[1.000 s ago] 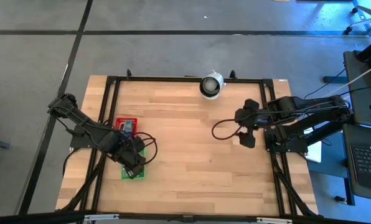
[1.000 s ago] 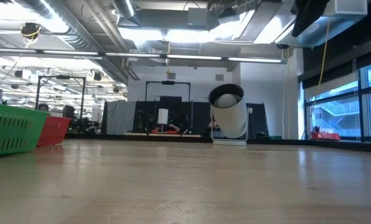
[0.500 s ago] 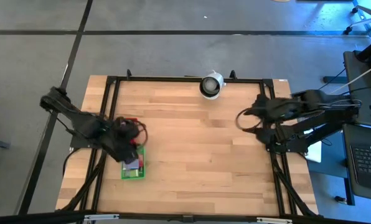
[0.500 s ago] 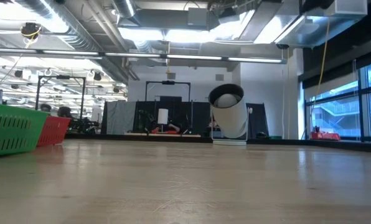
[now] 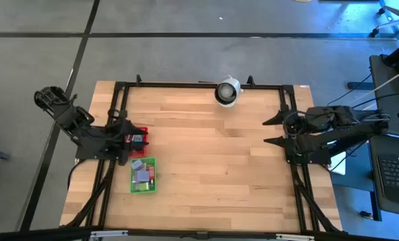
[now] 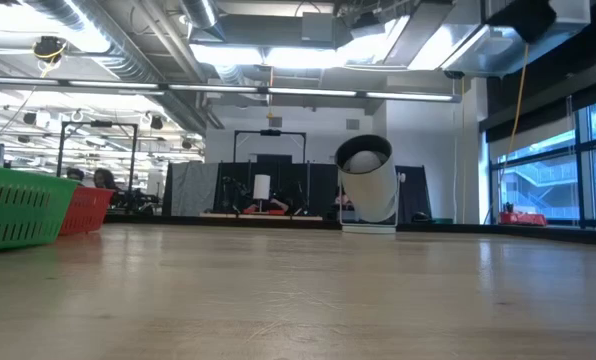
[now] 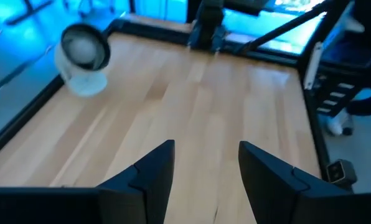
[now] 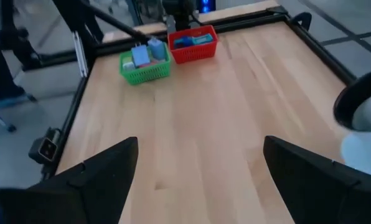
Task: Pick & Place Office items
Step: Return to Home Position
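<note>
The office items lie in two mesh trays at the table's left side. The green tray (image 5: 143, 175) (image 8: 145, 62) holds lavender, pink and blue blocks. The red tray (image 5: 139, 138) (image 8: 193, 42) holds blue and teal pieces. My left gripper (image 5: 130, 132) (image 7: 205, 165) hangs open above the red tray's left end, holding nothing. My right gripper (image 5: 272, 130) (image 8: 201, 168) is wide open and empty at the table's right edge, facing the trays across the bare boards. Neither gripper shows in the low view.
A white round black-centred object (image 5: 227, 92) (image 6: 370, 185) (image 7: 83, 56) stands at the middle of the far edge. A black frame (image 5: 199, 84) runs round the table. Bare wood lies between the trays and my right arm. A laptop (image 5: 393, 171) sits off the table's right.
My left gripper has drawn back from above the green tray toward the far left and now hangs over the red tray, so the blocks in the green tray show. My right arm has pulled back toward the table's right edge.
</note>
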Tool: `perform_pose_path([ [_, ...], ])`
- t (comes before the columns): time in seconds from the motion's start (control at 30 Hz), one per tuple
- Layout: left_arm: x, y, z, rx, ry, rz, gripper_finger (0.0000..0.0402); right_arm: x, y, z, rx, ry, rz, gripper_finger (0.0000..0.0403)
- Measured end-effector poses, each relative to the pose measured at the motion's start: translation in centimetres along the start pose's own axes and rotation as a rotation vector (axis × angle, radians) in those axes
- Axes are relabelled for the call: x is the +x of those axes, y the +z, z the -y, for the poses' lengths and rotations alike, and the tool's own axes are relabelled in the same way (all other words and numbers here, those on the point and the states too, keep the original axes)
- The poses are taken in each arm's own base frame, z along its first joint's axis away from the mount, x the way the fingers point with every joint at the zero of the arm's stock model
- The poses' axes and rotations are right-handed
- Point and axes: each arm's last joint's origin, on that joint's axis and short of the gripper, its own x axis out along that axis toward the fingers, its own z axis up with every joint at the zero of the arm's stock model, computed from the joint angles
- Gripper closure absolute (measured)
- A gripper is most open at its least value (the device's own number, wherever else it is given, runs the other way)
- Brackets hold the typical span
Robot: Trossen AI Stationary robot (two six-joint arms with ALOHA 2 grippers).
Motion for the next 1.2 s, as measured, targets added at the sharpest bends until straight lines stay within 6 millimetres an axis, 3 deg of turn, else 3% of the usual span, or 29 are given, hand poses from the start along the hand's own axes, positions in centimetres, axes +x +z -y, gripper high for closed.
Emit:
perform_pose_path([
  [0.27, 0.5, -2.3, -1.7, -0.017, -0.094, 0.168, 0.0224, -0.8, -4.8, 1.5, 0.089, 0.064, 0.199, 0.0055],
  [0.6, 0.8, -4.3, -3.4, 0.019, -0.280, 0.438, 0.0225, -3.1, -8.4, 3.1, 0.138, 0.110, 0.438, 0.0055],
  [0.87, 2.3, -5.4, -4.0, 0.052, -0.349, 0.606, 0.0228, -0.3, -9.5, 2.9, 0.121, 0.108, 0.445, 0.0055],
  [1.2, 4.7, -6.9, -5.3, -0.010, -0.408, 0.655, 0.0227, 2.9, -11.3, 2.9, 0.150, 0.136, 0.520, 0.0056],
])
